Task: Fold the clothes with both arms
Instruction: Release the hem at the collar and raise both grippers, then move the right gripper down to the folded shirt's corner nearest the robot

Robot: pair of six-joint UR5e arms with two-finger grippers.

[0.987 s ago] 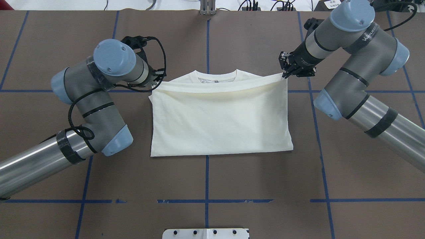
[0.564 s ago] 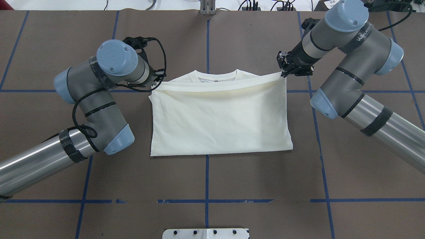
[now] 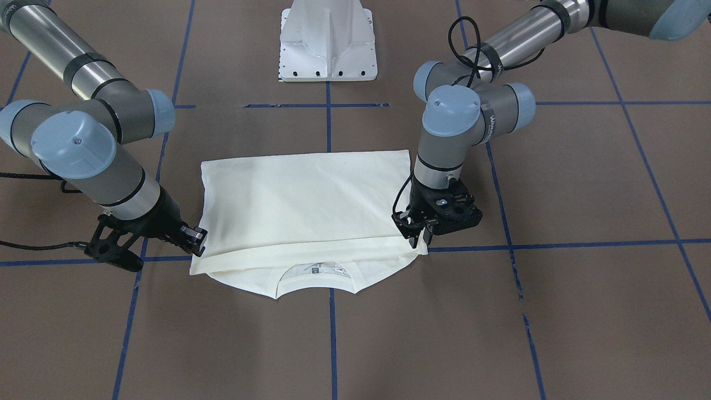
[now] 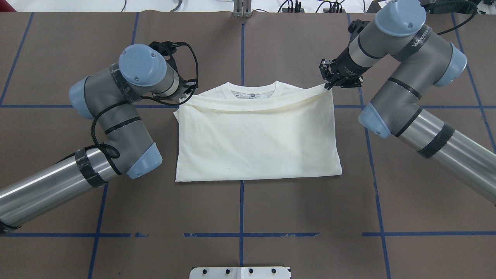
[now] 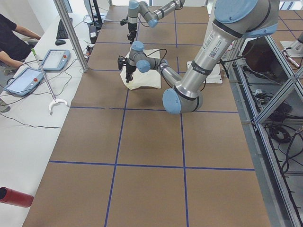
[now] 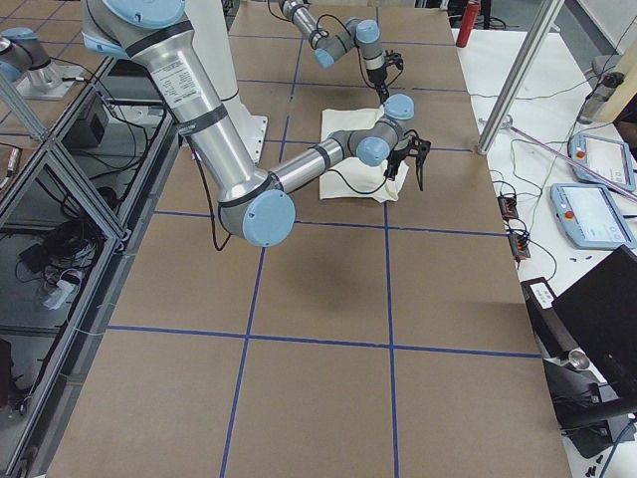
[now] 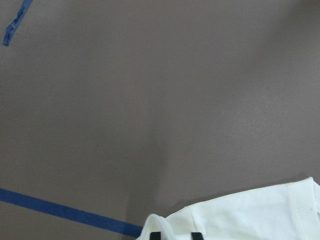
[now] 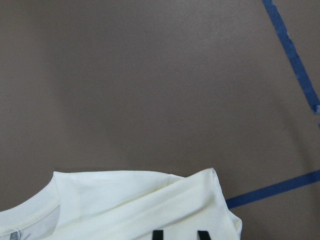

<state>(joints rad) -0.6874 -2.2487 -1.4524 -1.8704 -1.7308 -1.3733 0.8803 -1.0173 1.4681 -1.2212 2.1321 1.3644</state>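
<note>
The cream T-shirt lies folded in half near the middle of the brown tabletop, plain side up. Its collar peeks out past the folded-over edge on the side away from the robot. The left claw is opening to let go of that edge at the corner on its side, and the right claw is letting go of the opposite corner. Between them the edge is raised slightly off the layer beneath and sags in the middle. Blue tape lines cross the tabletop.

Bright, even light from above, soft shadows. My left arm shines at 8 o'clock. Everything sharp.
</note>
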